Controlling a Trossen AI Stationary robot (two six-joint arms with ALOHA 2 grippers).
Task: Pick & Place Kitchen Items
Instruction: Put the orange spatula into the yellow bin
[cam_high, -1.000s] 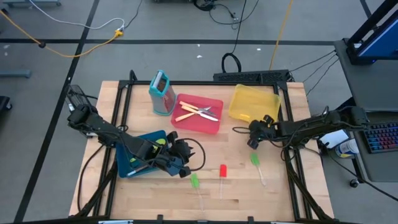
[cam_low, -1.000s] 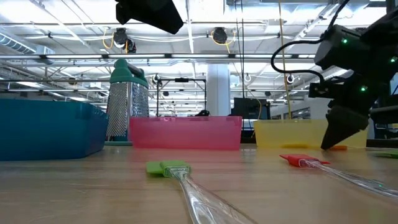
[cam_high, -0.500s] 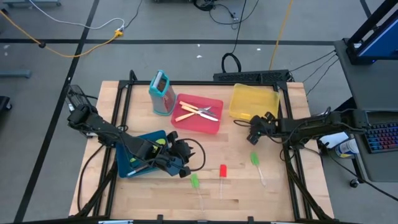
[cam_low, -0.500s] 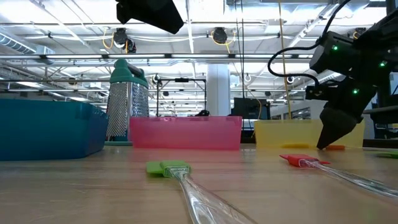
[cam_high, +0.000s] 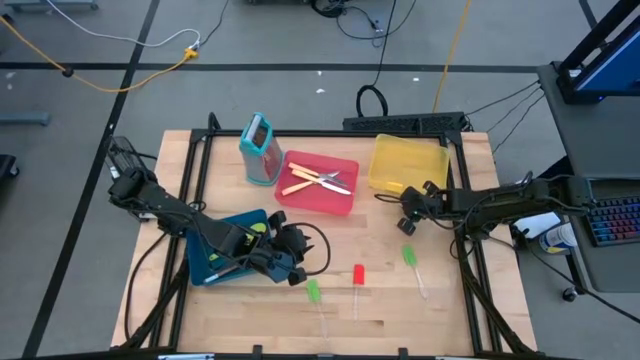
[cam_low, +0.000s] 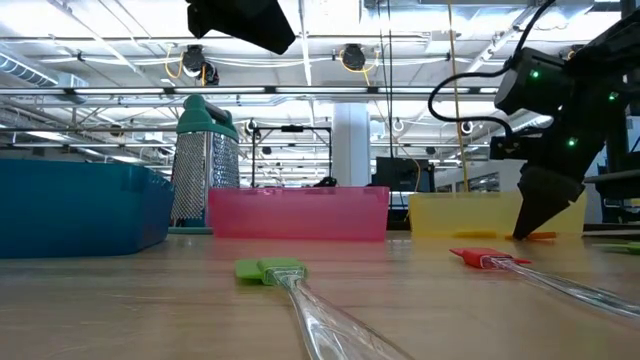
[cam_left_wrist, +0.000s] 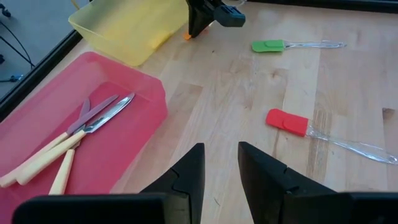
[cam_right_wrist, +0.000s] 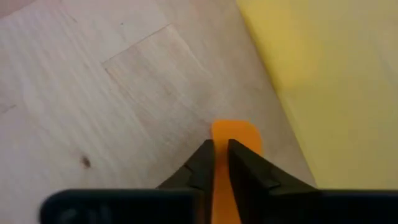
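My right gripper (cam_high: 408, 207) stands at the middle of the yellow tray's (cam_high: 410, 163) near edge, shut on a small orange piece (cam_right_wrist: 235, 132) that lies on the table there. My left gripper (cam_left_wrist: 221, 167) hangs open over the right edge of the blue tray (cam_high: 222, 246), with nothing between its fingers. On the wood lie a green spatula (cam_high: 313, 291), a red spatula (cam_high: 358, 274) and another green spatula (cam_high: 409, 256), each flat with a clear handle. Cream-handled knives (cam_left_wrist: 74, 140) rest in the red tray (cam_high: 345, 196). My right gripper pinches the orange piece between its two fingers (cam_right_wrist: 202, 163), just behind its rounded end (cam_right_wrist: 239, 138), which sticks out past the fingertips. The fingers come from above, slanting down toward the yellow tray. The piece (cam_low: 541, 237) rests on the table.
A teal box grater (cam_high: 260, 148) stands upright at the back, left of the red tray. Bare wood lies between the spatulas and the trays. The table's metal frame rails (cam_high: 470, 250) run along both sides.
My right gripper has moved a little toward the far edge, up to the middle of the yellow tray's near edge, and its fingers have shut on the orange piece. My left arm and the spatulas have kept still.
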